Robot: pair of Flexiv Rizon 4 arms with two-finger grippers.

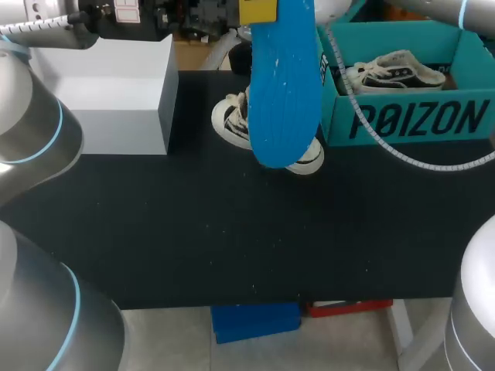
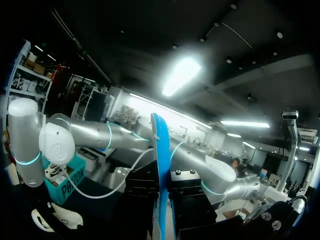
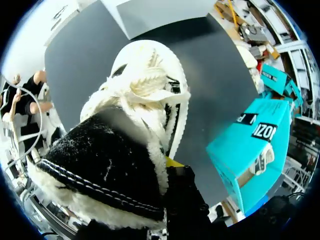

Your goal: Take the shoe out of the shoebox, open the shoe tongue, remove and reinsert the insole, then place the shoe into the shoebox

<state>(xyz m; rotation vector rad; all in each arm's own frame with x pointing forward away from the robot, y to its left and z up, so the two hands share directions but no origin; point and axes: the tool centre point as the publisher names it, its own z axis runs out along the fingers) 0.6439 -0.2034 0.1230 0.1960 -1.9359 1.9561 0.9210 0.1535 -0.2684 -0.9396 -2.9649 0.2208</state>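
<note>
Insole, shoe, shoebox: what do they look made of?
Insole: looks like foam or soft rubber, matte blue with pale flecks, a thin sheet seen edge-on from the left wrist.
Shoe: fuzzy black fleece-like upper with white stitching, woolly white trim and laces; textile, exact fibre unclear.
Shoebox: probably cardboard, matte teal, flat folded walls with black print.

Head view: even overhead light falling on dark table (image 1: 232, 232), shadows lying soft. Left wrist view: dim, ceiling light strip (image 2: 181, 75) glaring. Right wrist view: bright light washing over shoe (image 3: 145, 85).
</note>
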